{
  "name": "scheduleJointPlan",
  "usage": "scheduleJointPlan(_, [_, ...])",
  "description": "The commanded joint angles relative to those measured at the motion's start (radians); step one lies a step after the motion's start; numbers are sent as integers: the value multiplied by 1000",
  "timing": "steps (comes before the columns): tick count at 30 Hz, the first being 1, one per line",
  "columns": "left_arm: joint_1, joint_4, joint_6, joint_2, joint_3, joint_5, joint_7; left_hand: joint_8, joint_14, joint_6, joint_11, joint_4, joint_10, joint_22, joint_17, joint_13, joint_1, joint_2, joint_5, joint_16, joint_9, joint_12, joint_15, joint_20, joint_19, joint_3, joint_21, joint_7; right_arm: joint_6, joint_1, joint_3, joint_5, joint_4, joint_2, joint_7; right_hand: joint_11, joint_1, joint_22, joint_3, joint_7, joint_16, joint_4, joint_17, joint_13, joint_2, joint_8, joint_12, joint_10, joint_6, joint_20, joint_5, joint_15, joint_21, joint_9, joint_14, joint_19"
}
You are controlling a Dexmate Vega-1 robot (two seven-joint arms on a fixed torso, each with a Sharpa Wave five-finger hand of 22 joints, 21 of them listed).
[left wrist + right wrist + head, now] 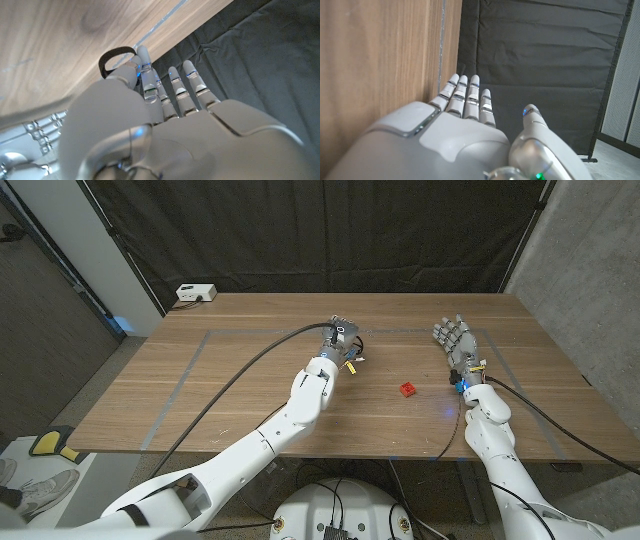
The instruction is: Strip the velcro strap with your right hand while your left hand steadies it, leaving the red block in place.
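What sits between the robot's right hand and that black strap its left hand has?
Only the red block lies on the table between them, a bit nearer the robot than a straight line from the right hand to the velcro strap at the left hand.

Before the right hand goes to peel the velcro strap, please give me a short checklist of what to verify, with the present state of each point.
1. Left hand is at the velcro strap: ok. The left wrist view shows the black loop at its fingers.
2. Left hand's hold is firm: cannot tell. The thumb hides the contact.
3. Right hand is free: ok. Its fingers are spread and hold nothing.
4. Right hand is at the strap: not ok. It waits well apart, on the robot's right.
5. Red block stands clear of both hands: ok. It lies untouched on the wooden table between them.
6. Loose end of the strap is reachable: cannot tell.
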Motion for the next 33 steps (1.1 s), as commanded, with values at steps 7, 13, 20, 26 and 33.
scheduleJointPlan(7, [33, 29, -63, -21, -55, -327, 398, 53, -10, -13, -12, 27, -27, 4, 7, 29, -6, 18, -6, -22, 55, 24, -130, -20, -17, 1, 23, -30, -19, -85, -75, -85, -190, -71, -108, -10, 60, 8, 35, 4, 28, -34, 7, 4, 5, 16, 27, 83, 69, 1, 17, -18, 23, 1, 96, 46])
scheduleJointPlan(13, [27, 62, -169, -13, -71, -440, 507, 75, -16, -25, -15, 37, -42, 6, 10, 46, -15, 17, -7, -35, 88, 36, -141, -40, -19, 3, 40, -52, -9, -112, -107, -124, -253, -112, -142, -20, 117, 16, 50, 11, 85, -67, 37, 12, 8, 27, 53, 164, 127, 0, 22, -71, 55, 2, 203, 103])
scheduleJointPlan(20, [-10, 119, -301, 3, -74, -541, 579, 108, -14, -53, -15, 47, -75, 13, 60, 82, -18, 26, -22, -16, 142, 58, -164, -59, -39, -30, 72, -121, 0, -135, -140, -166, -308, -169, -177, -43, 174, 25, 56, 8, 152, -88, 75, 22, 5, 30, 68, 223, 161, -10, 23, -106, 81, 3, 276, 136])
scheduleJointPlan(26, [-47, 166, -375, 11, -59, -578, 607, 119, -29, -81, -14, 52, -110, 21, 97, 104, -16, 32, -23, -3, 168, 66, -164, -58, -65, -57, 89, -145, -11, -161, -160, -194, -356, -208, -216, -47, 216, 33, 56, 7, 217, -93, 113, 31, 2, 30, 78, 265, 183, -12, 23, -141, 101, 3, 335, 155])
scheduleJointPlan(33, [-81, 200, -426, 18, -37, -589, 613, 134, -52, -90, -13, 61, -142, 39, 134, 129, -12, 39, -21, 8, 190, 75, -165, -58, -85, -78, 116, -181, -31, -194, -177, -240, -421, -262, -258, -56, 264, 50, 54, 3, 286, -97, 162, 43, -5, 24, 89, 302, 197, -12, 21, -169, 125, 4, 372, 168])
